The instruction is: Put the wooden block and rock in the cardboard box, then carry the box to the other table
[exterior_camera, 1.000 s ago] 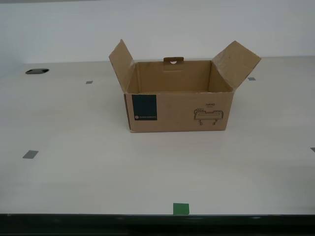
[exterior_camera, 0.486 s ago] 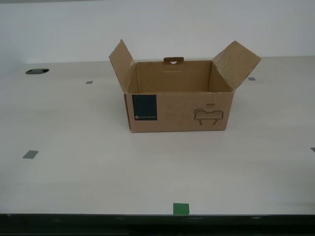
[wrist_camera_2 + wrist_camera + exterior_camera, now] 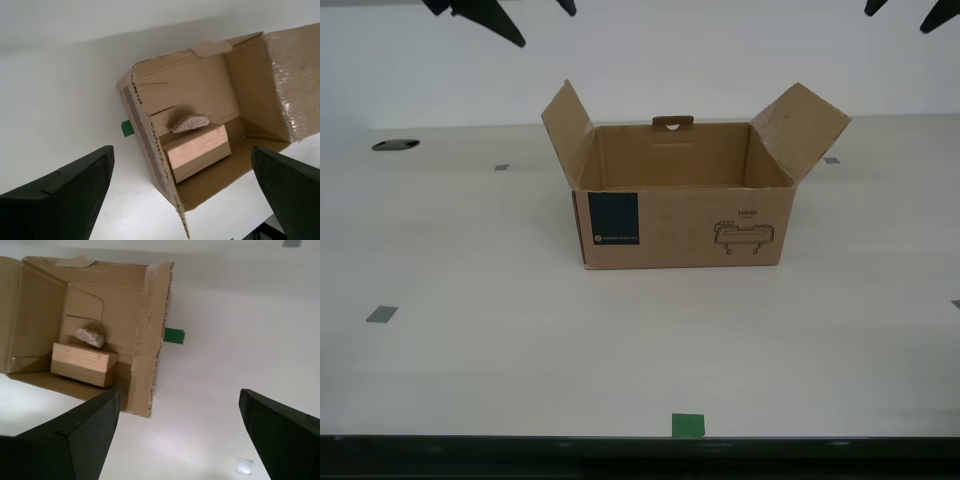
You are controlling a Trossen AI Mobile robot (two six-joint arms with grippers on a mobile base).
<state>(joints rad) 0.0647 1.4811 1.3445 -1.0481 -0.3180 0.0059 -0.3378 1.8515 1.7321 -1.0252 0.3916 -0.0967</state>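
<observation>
The cardboard box (image 3: 685, 225) stands open on the white table, both side flaps raised. Inside lies the wooden block (image 3: 197, 152) (image 3: 82, 365), with the rock (image 3: 190, 122) (image 3: 91, 336) at its far edge by the rear wall. My second gripper (image 3: 542, 22) (image 3: 180, 155) hangs open high above the box's flap on the exterior view's left. My first gripper (image 3: 903, 12) (image 3: 180, 395) hangs open high above the flap on the exterior view's right. Neither touches the box. The other table is out of view.
Grey tape squares (image 3: 381, 314) (image 3: 831, 160) dot the table top (image 3: 470, 380). One green tape mark (image 3: 687, 424) sits at the near edge, and others (image 3: 127, 128) (image 3: 174, 335) lie beside the box. A dark cable hole (image 3: 395, 145) lies far back on the exterior view's left.
The dark fingertips of both grippers have come into the top of the exterior view. The box has not moved.
</observation>
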